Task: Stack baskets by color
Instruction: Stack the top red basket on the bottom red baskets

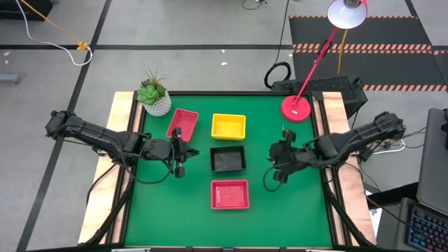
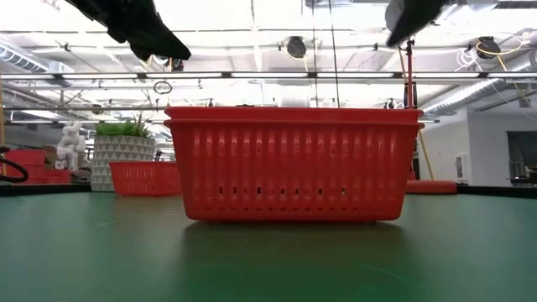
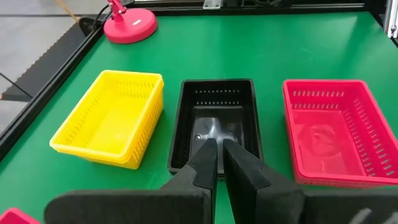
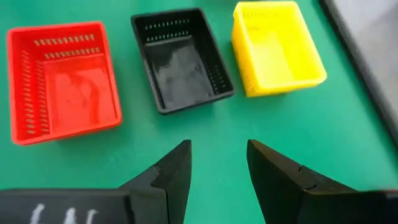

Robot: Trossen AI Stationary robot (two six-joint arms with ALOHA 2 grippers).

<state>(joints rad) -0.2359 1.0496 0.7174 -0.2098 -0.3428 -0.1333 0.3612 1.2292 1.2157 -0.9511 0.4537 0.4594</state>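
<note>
Bright even overhead light, glare on black basket (image 4: 180,59) floor.

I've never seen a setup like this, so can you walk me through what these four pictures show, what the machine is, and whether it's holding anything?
It is a robot with two dark jointed arms at a green table. One picture looks straight down, one looks level across the tabletop, and two come from cameras on the wrists. On the table lie perforated plastic baskets: a yellow basket, a black basket, a red basket at the near end and another red basket by the white potted plant. A red desk lamp stands at a corner. The left gripper is shut, the right gripper open; neither holds anything.
</note>
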